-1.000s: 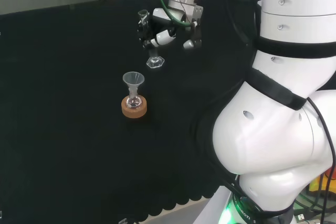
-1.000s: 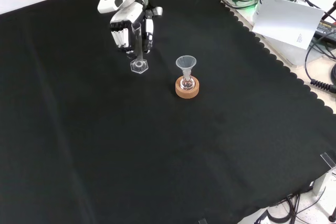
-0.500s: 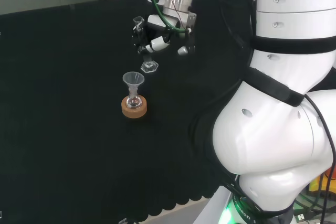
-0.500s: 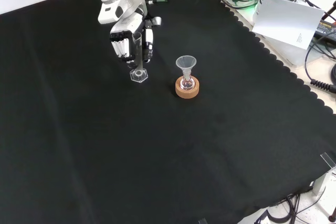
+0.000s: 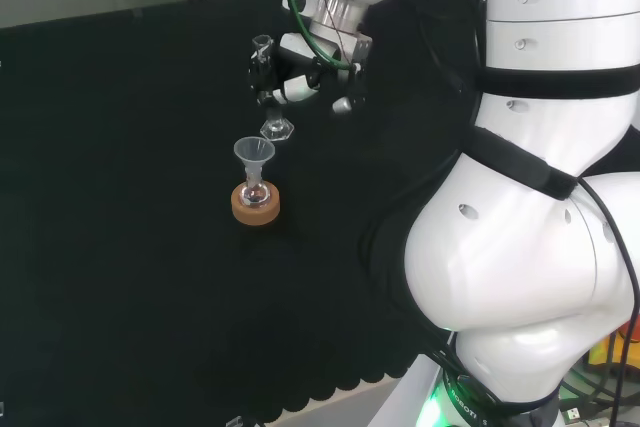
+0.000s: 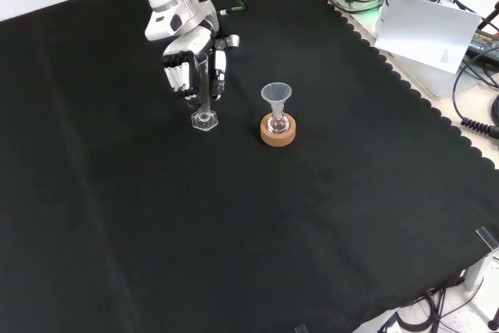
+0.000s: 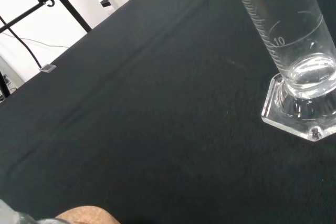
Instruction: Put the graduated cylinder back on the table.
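The clear graduated cylinder (image 6: 203,91) with a six-sided foot stands upright, its foot just above or on the black cloth; which of the two I cannot tell. My hand (image 6: 190,64) is shut on its tube, fingers curled round the upper part. In the head view the hand (image 5: 300,75) holds the cylinder (image 5: 271,92) just beyond the funnel. The wrist view shows the cylinder (image 7: 294,61) close up, with printed marks on the tube and its foot over the cloth.
A small flask with a clear funnel (image 6: 276,99) in its neck sits on a cork ring (image 6: 278,131), to the right of the cylinder in the front view. The cloth's scalloped edge (image 6: 405,87) runs along the right, with cables and paper beyond.
The hand has carried the cylinder lower and to the left in the head view, closer to the funnel. Its hold on the tube is unchanged.
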Motion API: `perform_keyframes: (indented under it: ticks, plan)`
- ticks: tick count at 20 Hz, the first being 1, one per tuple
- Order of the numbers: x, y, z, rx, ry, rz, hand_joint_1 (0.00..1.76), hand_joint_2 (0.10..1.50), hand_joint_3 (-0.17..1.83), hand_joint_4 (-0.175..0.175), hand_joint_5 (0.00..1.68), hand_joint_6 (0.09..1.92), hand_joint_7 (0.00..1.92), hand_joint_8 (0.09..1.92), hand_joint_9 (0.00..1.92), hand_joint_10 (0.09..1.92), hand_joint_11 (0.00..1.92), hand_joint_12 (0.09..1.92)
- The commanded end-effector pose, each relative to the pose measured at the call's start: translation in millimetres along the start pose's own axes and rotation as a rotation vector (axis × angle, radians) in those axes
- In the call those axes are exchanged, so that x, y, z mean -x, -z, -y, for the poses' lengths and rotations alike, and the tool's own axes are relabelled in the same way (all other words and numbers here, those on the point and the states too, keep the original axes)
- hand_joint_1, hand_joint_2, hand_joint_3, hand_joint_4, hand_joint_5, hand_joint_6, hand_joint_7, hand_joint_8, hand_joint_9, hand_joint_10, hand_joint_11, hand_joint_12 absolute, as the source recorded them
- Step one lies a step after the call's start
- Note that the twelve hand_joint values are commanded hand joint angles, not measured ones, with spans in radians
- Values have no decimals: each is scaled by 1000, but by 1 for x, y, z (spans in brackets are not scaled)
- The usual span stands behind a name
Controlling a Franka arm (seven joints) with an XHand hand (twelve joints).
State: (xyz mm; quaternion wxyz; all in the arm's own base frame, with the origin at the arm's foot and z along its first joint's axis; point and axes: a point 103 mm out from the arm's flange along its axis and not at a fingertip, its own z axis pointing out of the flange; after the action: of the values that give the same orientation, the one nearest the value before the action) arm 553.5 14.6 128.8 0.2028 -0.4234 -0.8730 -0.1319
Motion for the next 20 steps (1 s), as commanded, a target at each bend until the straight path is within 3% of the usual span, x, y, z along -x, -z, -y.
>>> perform_keyframes:
  ticks: [1, 20]
  plan:
    - [5, -7, -5, -9, 0, 3, 1151, 1124, 1, -175, 974, 1020, 1231, 313, 1424, 87, 1234, 738]
    - [13, -17, -8, 14, -9, -1, 1151, 1126, 2, -175, 970, 1025, 1219, 313, 1415, 87, 1226, 741]
